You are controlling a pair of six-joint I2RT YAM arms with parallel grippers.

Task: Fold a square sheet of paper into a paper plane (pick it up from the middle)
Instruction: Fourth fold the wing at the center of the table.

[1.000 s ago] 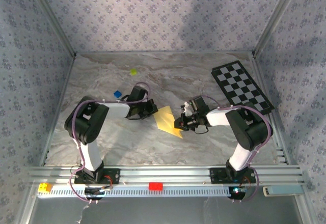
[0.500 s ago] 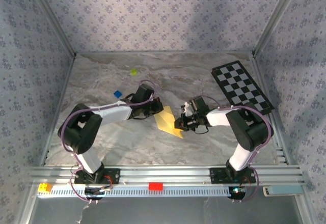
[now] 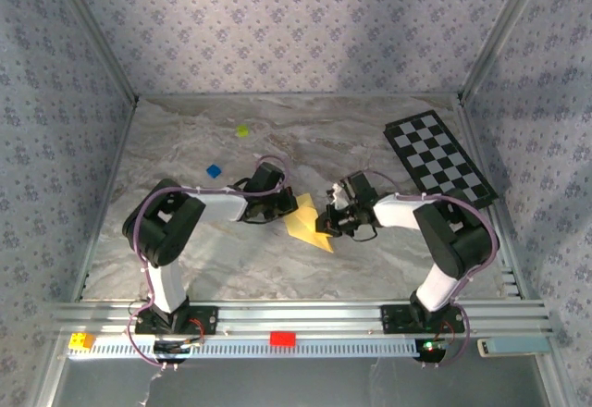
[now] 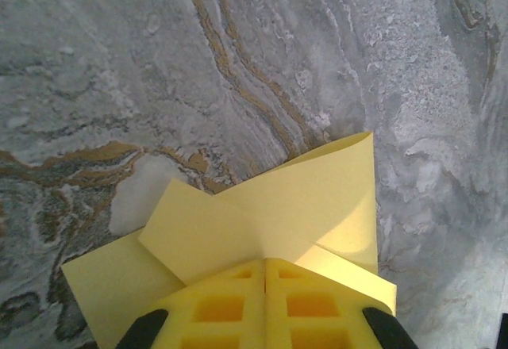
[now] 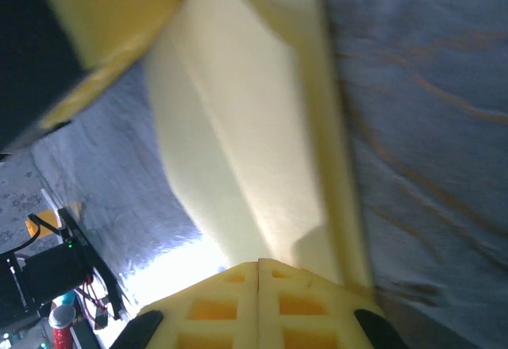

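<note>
Two grippers are seen from above meeting at the folded yellow paper [image 3: 308, 225] in the middle of the table [image 3: 388, 259], the left gripper [image 3: 280, 207] at its left edge and the right gripper [image 3: 329, 220] at its right. On the left wrist, the fingers [image 4: 214, 309] are clamped together, tips over the paper [image 4: 317, 198]. On the right wrist, the fingers [image 5: 206, 309] are likewise pressed shut against the paper [image 5: 238, 166]; whether it is pinched cannot be told.

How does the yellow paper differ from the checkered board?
The paper is plain yellow; the board has black and white squares. The paper is folded, with flaps; the board lies flat. The paper looks smaller than the board. Both rest on the marble table.
</note>
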